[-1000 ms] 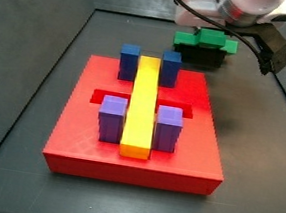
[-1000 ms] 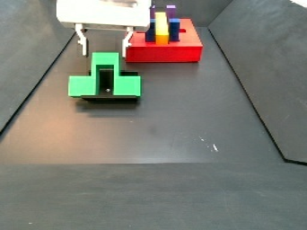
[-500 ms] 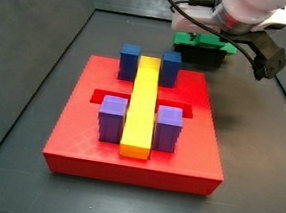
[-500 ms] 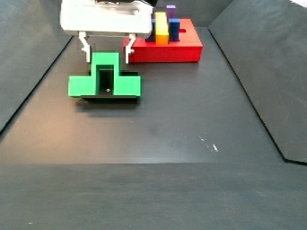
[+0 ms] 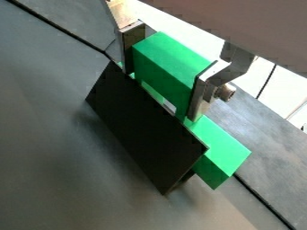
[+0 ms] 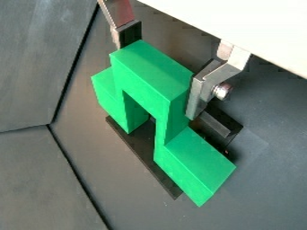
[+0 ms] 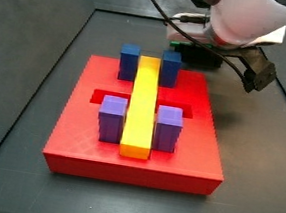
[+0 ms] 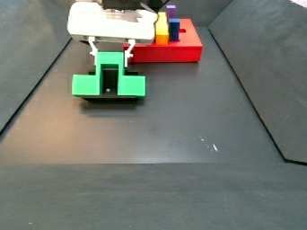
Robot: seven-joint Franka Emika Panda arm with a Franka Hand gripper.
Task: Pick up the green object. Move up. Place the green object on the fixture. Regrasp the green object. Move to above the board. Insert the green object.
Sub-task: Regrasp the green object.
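The green object rests on the fixture, a low black holder, left of the board in a side view. Its upright stem rises between my gripper's silver fingers in both wrist views. One finger lies against the stem's side, the other finger stands a little off it, so the gripper is open around the piece. The fixture's dark plate shows beside the green object. In a side view the gripper hides most of the piece behind the board.
The red board carries a long yellow bar, blue pegs at the far end and purple pegs nearer. Dark raised walls edge the black floor. A cable loops above the wrist.
My gripper has come down over the green object, so its fingers now straddle the stem. The green object has shifted slightly and the fixture has not moved.
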